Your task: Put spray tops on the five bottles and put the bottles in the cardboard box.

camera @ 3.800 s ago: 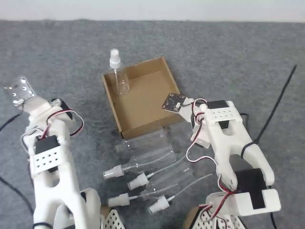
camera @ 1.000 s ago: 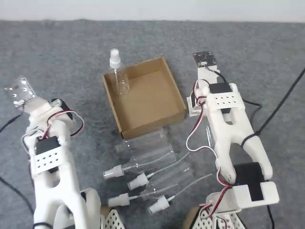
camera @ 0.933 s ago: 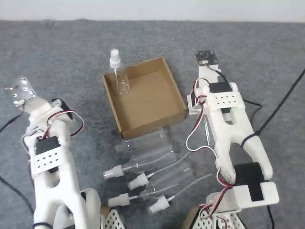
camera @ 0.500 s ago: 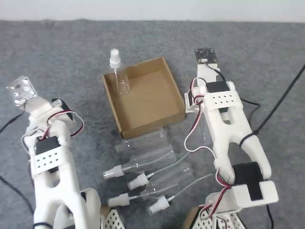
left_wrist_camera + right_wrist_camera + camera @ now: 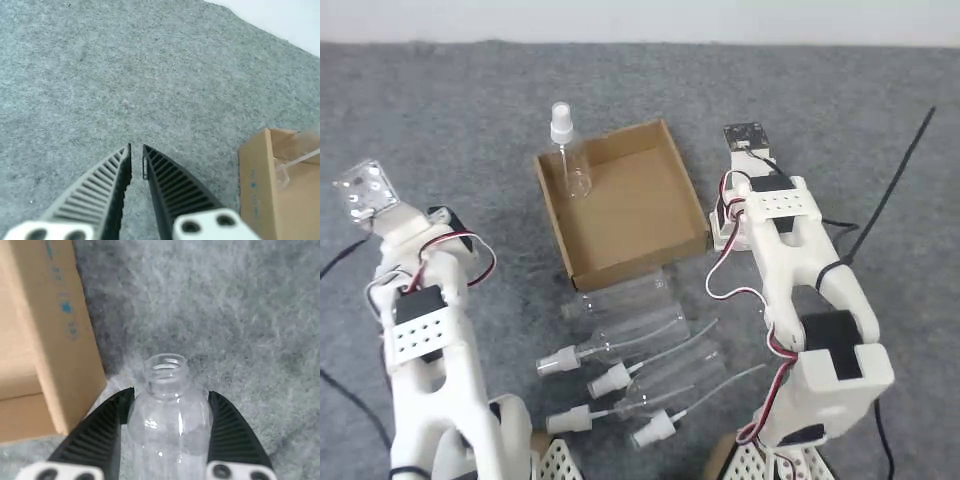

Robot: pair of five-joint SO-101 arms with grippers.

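My right gripper (image 5: pixel 171 394) is shut on a clear bottle (image 5: pixel 167 425) with no top; its open neck sticks out past the fingertips, close beside the cardboard box (image 5: pixel 40 340). In the high view the right arm (image 5: pixel 775 215) hangs just off the box's (image 5: pixel 620 205) right side. One bottle with a spray top (image 5: pixel 566 150) stands in the box's far left corner. Bare bottles (image 5: pixel 620 295) and several spray tops (image 5: pixel 560 362) with tubes lie in front of the box. My left gripper (image 5: pixel 136 148) is shut and empty over bare carpet, left of the box (image 5: pixel 275 185).
Grey carpet covers the table. A black cable (image 5: pixel 895 215) runs along the right side behind the right arm. The left arm (image 5: pixel 420 330) stands at the near left. Open carpet lies beyond the box and to its left.
The right arm swung from the box's near right corner out to its right side, then edged back toward the box. The left arm hardly moved.
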